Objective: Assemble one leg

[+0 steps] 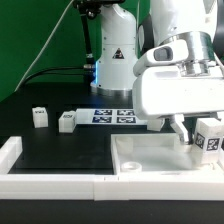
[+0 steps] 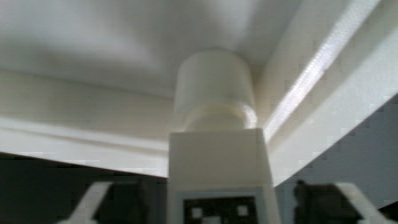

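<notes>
My gripper hangs over the exterior view's right end of the large white square part. It is opening around a leg, a small white block with a black-and-white tag, standing upright on that part. In the wrist view the leg fills the middle, with its round end pointing at the white part. The dark fingers stand clear of both of its sides. Two more legs stand on the black table at the exterior view's left.
The marker board lies flat behind the white part, in front of the arm's base. A white rail runs along the table's front and up its left corner. Green curtain behind.
</notes>
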